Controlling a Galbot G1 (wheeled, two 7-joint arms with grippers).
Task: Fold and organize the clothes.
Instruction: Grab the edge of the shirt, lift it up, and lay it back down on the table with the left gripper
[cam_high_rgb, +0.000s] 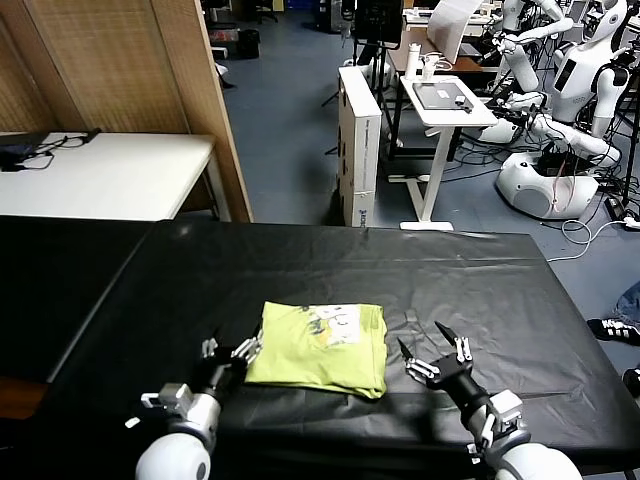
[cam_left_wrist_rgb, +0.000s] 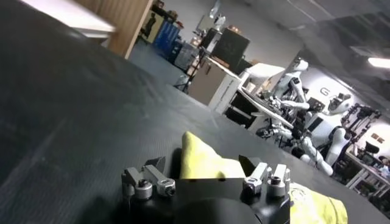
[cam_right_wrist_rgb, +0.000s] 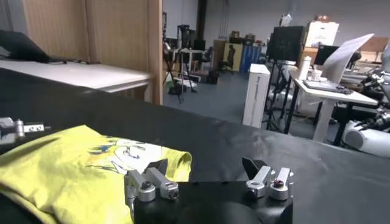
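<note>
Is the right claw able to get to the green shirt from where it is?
Probably yes. The right claw is open, just beside the folded shirt, with only bare black table cover between them.

Left pincer (cam_high_rgb: 243, 350) and right pincer (cam_high_rgb: 428, 352) both spread, low.

The folded T-shirt (cam_high_rgb: 318, 349) lies on the table (cam_high_rgb: 500, 290) between left gripper (cam_high_rgb: 232, 356) and right gripper (cam_high_rgb: 430, 357).

Even, moderately bright indoor light from overhead — a ceiling lamp (cam_left_wrist_rgb: 379, 61) glows in the left wrist view — puts a soft sheen on the black table cover (cam_high_rgb: 300, 262), shadows stay faint, and the left wrist view is blurred, with its background hazy.
</note>
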